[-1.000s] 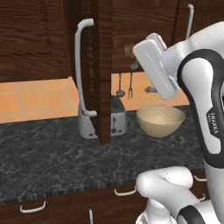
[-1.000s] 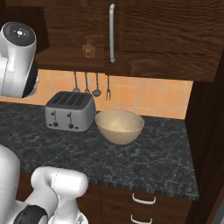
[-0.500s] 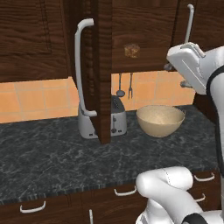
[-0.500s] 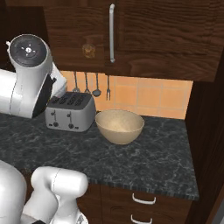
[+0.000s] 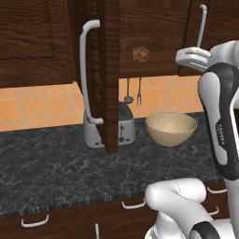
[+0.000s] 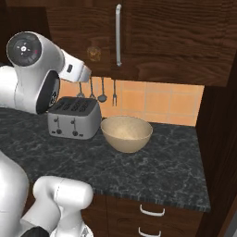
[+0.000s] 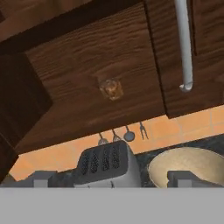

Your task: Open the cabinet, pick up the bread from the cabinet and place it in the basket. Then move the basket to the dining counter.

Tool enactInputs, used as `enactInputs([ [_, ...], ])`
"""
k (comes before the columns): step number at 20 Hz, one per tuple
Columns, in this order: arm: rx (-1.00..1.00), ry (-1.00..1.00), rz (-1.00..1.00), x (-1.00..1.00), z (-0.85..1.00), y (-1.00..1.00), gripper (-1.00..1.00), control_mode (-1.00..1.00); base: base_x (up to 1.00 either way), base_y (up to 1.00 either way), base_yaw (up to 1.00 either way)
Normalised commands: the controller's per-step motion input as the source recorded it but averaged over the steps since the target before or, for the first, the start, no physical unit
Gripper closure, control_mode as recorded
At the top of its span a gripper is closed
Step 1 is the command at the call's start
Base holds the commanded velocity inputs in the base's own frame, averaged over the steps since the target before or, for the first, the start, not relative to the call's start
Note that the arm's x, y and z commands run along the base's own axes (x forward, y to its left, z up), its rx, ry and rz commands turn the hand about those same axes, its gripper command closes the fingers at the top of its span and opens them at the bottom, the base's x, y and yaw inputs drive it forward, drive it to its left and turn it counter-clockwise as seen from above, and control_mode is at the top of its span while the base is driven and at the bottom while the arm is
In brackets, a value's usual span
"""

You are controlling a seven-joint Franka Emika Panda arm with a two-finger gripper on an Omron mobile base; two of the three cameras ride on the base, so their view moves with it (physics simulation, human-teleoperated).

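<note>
The cabinet stands with its left door swung out edge-on and its curved silver handle facing left. Inside it, the small brown bread sits on the shelf, and it appears again as bread and bread. The tan basket rests on the dark worktop below, right of the toaster. My gripper hangs open and empty to the right of the bread at about its height, a short way off. In the hand view the gripper looks at the bread with its fingertips wide apart. The dining counter is out of view.
A silver toaster stands beside the basket, with utensils hanging on the orange tiled wall behind. The shut right door's handle hangs just right of the bread. Drawers run under the worktop.
My arm has swung down and round, bringing the hand level with the cabinet shelf and pointing at the bread. The door, bread and basket have stayed put.
</note>
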Motion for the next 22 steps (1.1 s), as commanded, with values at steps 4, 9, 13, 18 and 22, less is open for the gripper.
enactInputs([
  [4,-0.2,0.22,0.0,0.78,0.38,-0.69,-1.0,-1.0,0.0,0.0,0.0],
  [9,-0.05,0.02,-0.01,0.81,0.07,-0.5,-1.0,-1.0,0.0,0.0,0.0],
  [13,-0.06,0.01,-0.07,0.76,-0.13,-0.43,-1.0,-1.0,0.0,0.0,0.0],
  [18,-0.04,-0.06,-0.07,0.53,-0.4,-0.42,-1.0,-1.0,0.0,0.0,0.0],
  [22,0.0,-0.05,-0.1,0.73,-0.08,-0.31,-1.0,-1.0,0.0,0.0,0.0],
])
